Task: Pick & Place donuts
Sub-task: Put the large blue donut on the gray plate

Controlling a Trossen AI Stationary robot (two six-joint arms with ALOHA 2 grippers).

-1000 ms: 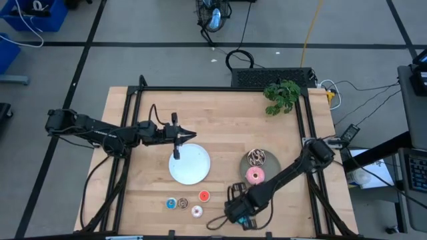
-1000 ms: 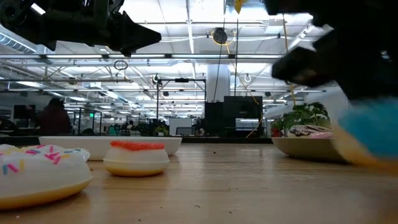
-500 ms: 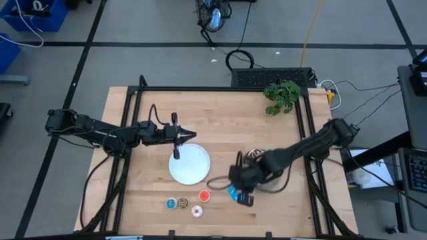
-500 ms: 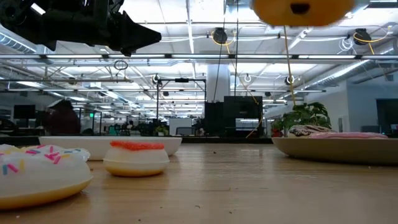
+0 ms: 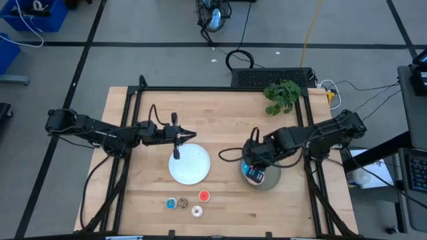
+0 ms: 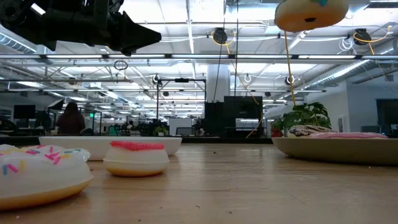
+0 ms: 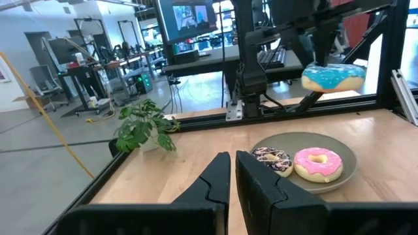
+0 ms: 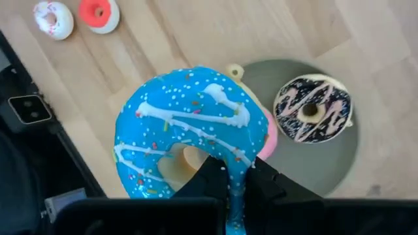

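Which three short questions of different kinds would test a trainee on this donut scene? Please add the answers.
1. True or false: the right gripper holds the large blue donut in the air above the grey plate.
2. Multiple choice: the white plate carries A) two donuts, B) one donut, C) no donut.
3. Fill in: on the grey plate, beside the pink donut, lies the ____ donut.

Key: 1 true; 2 C; 3 brown-and-white speckled.
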